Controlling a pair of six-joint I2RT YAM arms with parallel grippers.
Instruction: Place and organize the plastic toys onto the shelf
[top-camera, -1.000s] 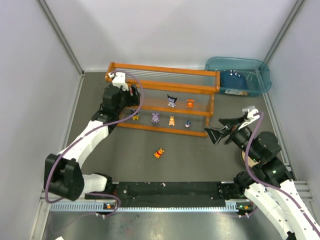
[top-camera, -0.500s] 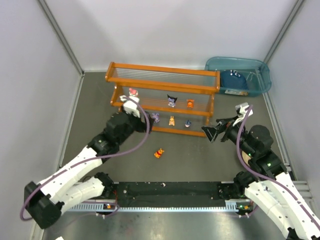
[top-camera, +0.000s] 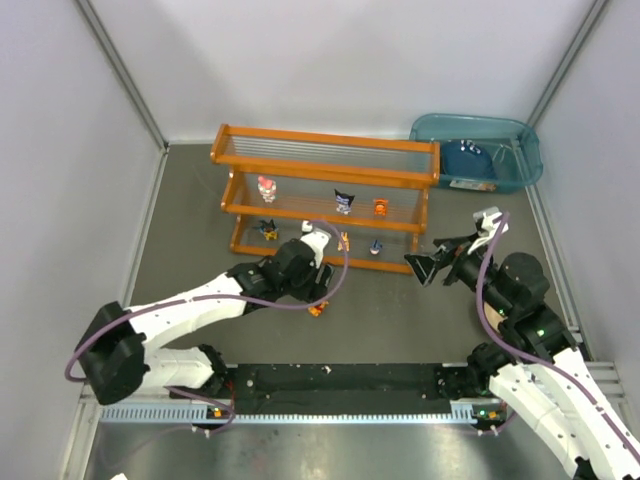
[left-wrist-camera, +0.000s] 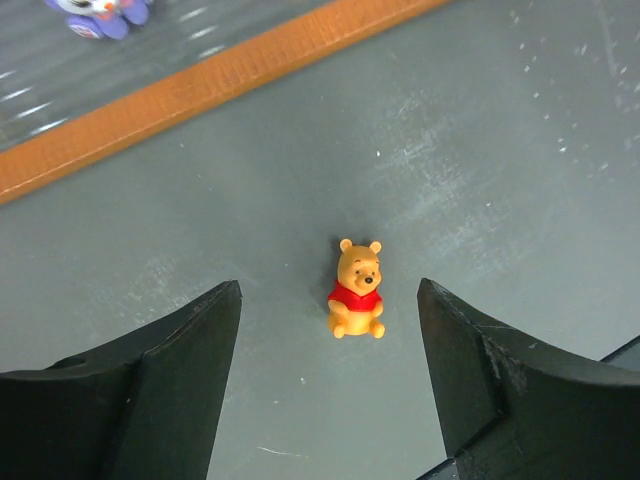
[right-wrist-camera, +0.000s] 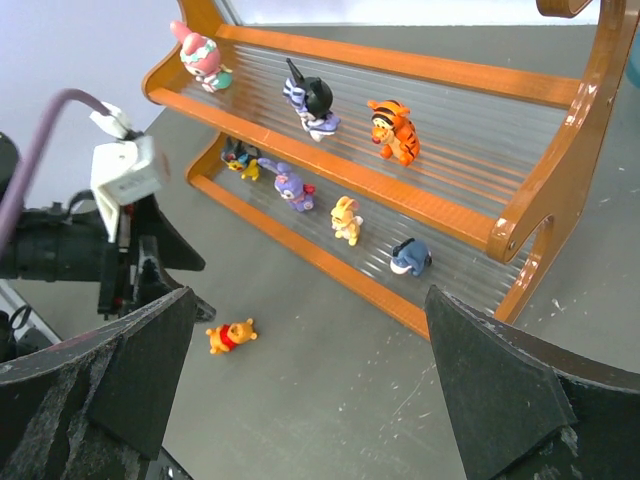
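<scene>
The left gripper (left-wrist-camera: 328, 288) hangs over the grey table (left-wrist-camera: 520, 150) with its fingers spread wide. The yellow-orange bear toy (left-wrist-camera: 357, 300) lies between them, touching neither. Beyond its fingertips runs the shelf (left-wrist-camera: 200, 85), its bottom orange rail nearest, with a purple toy (left-wrist-camera: 100, 8) behind the rail. The right gripper (right-wrist-camera: 305, 310) is likewise spread and empty, with the shelf's right end ahead of it.

The dark grey tabletop (top-camera: 190, 230) carries an orange-framed tiered shelf (top-camera: 325, 168), a translucent teal plastic bin (top-camera: 528, 150), and a small red-shirted yellow bear figurine (left-wrist-camera: 357, 290).
</scene>
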